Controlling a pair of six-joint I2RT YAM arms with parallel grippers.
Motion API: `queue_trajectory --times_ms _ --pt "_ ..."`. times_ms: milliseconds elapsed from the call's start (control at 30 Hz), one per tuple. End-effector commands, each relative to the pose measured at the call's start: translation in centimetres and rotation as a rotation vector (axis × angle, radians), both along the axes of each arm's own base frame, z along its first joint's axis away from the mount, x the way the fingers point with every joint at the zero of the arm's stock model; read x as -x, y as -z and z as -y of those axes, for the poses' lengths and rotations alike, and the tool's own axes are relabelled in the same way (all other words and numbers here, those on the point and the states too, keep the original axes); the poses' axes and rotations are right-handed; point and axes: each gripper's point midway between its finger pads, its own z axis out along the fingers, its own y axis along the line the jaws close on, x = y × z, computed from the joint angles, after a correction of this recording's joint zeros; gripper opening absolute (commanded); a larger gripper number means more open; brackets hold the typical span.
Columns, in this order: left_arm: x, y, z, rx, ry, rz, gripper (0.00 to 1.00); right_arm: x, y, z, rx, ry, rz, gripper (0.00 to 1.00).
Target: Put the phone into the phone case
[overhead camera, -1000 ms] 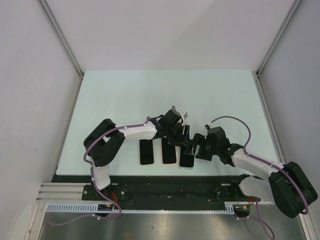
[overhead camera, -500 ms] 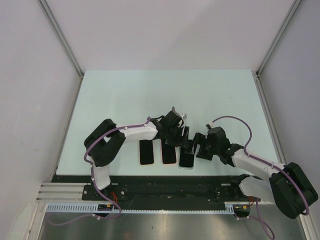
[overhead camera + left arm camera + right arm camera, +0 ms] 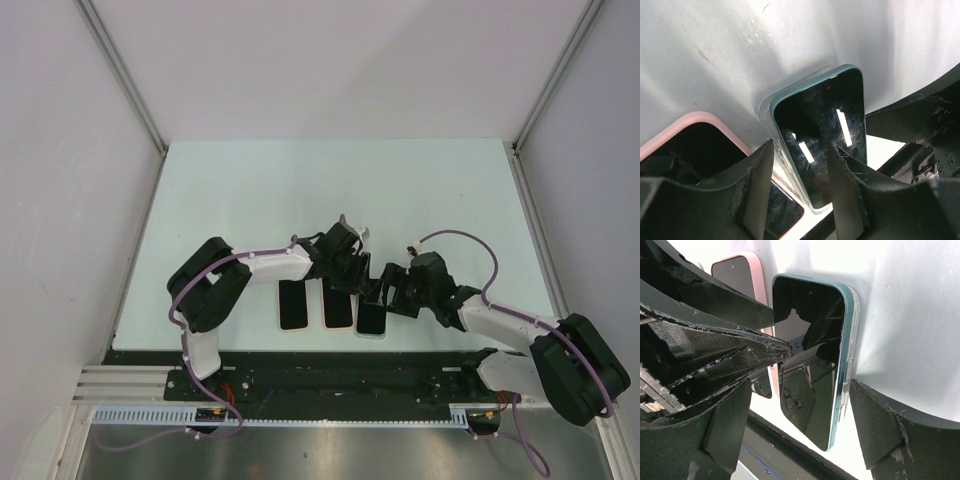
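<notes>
Straddling phone point(image 3: 820, 130) | left end effector point(image 3: 800, 147) parted | right end effector point(image 3: 800, 385) wide apart | seemingly neither gripping

My left gripper point(image 3: 801, 150) and right gripper point(image 3: 801, 387) are showing matte black, scuffed pale grey along the edges. The phone point(image 3: 825, 135) is showing a glossy black screen with white light streaks and a teal rim. The phone case point(image 3: 854, 325) is looking clear. A pink case point(image 3: 715, 120) is framing another black screen. The bench point(image 3: 300, 180) is looking pale mint, and a purple cable point(image 3: 460, 238) is running over my white right arm point(image 3: 495, 322).
</notes>
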Motion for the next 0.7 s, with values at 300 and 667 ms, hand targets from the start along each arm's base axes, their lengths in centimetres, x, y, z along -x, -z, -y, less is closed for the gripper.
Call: queue_trajectory --times_ms 300,667 --pt "4.4 -2.4 3.3 0.262 0.096 -0.192 0.38 -1.7 -4.4 -2.3 -0.331 -0.05 -0.004 0.86" --pt "4.0 -2.0 2.9 0.228 0.084 -0.171 0.38 -2.7 -4.3 0.5 -0.344 -0.013 0.039 0.76"
